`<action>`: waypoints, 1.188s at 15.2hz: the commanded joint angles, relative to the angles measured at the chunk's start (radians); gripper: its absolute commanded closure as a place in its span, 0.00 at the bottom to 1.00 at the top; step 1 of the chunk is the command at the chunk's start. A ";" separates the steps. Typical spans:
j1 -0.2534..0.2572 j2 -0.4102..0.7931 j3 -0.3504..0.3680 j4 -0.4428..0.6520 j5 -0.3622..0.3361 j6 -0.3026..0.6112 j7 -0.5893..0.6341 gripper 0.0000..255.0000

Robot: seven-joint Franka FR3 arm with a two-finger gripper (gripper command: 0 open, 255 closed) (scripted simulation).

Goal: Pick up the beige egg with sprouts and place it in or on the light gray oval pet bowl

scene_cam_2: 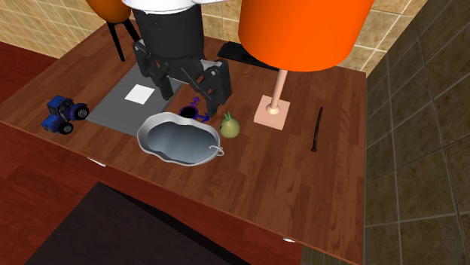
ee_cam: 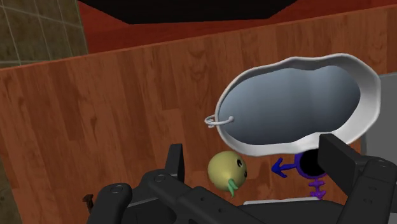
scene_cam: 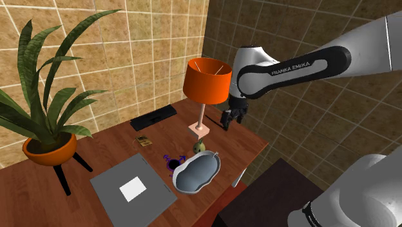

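Observation:
The beige egg (scene_cam: 199,147) (scene_cam_2: 230,128) (ee_cam: 227,169) with green sprouts lies on the wooden table, touching nothing, between the lamp base and the light grey oval pet bowl (scene_cam: 196,174) (scene_cam_2: 178,140) (ee_cam: 299,95). Nothing lies in the bowl, and a small wire ring hangs at its rim near the egg. My black gripper (scene_cam: 233,117) (scene_cam_2: 188,94) (ee_cam: 254,162) hangs open well above the table, with nothing between its fingers. In the wrist view the egg shows just inside one finger (ee_cam: 177,162), far below it.
An orange-shaded lamp (scene_cam: 208,80) stands beside the egg on a pink base (scene_cam_2: 272,113). A purple-blue toy (ee_cam: 305,167) lies against the bowl. A grey mat (scene_cam: 132,187), blue tractor (scene_cam_2: 64,114), black stick (scene_cam_2: 317,129), dark keyboard (scene_cam: 153,117) and potted plant (scene_cam: 48,109) surround them.

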 commanded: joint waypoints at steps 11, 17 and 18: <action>0.003 0.472 -0.005 0.247 -0.037 0.222 0.130 0.00; 0.016 0.711 -0.022 0.447 -0.045 0.262 0.178 0.00; 0.018 0.751 -0.025 0.485 -0.045 0.264 0.185 0.00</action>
